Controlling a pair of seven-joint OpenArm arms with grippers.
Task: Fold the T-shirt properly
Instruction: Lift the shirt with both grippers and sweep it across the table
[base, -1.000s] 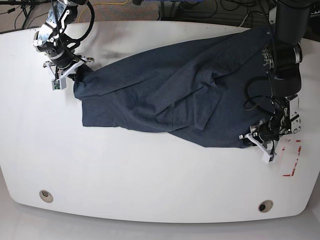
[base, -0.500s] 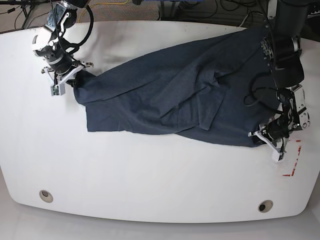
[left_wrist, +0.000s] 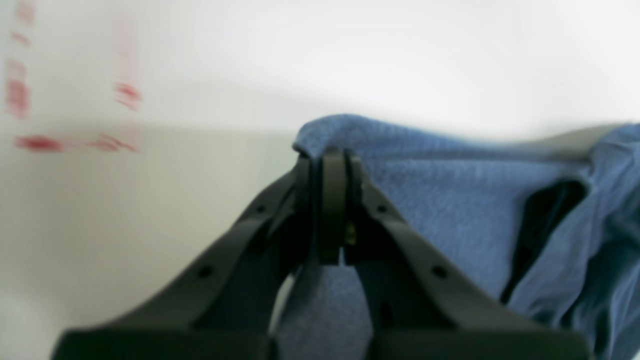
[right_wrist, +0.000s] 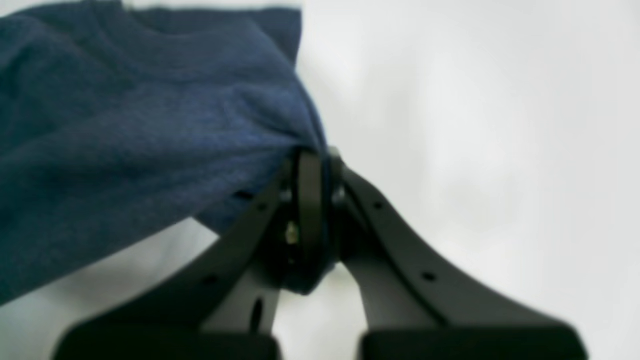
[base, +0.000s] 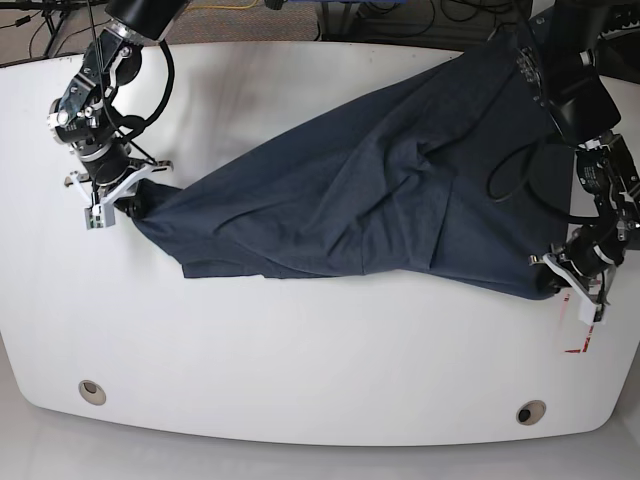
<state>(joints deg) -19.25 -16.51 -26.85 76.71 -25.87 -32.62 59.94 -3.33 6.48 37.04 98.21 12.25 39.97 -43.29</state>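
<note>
I had the T-shirt (base: 370, 190) stretched across the white table (base: 300, 360) between my two grippers, the cloth running from about nine o'clock on the tabletop to about three o'clock, with a further part of it reaching up towards one o'clock under my left arm; my right gripper (base: 118, 197) sat at nine o'clock, its jaws clamped tight on a bunched corner of the shirt, and in the right wrist view the dark blue fabric (right_wrist: 150, 140) fanned out from that pinch towards ten o'clock, lifted well off the table; my left gripper (base: 566, 280) sat at roughly four o'clock, likewise clenched on the shirt's edge, and the left wrist view showed a fold of cloth (left_wrist: 450, 200) humped over the closed fingertips and spreading off towards three o'clock; red marks (base: 590, 325) lay on the table just beside that gripper, at its five o'clock; the shirt was creased and wrinkled through its middle, not flat; two small round fittings (base: 92, 391) sat near the table's front edge, well apart from the cloth.
</note>
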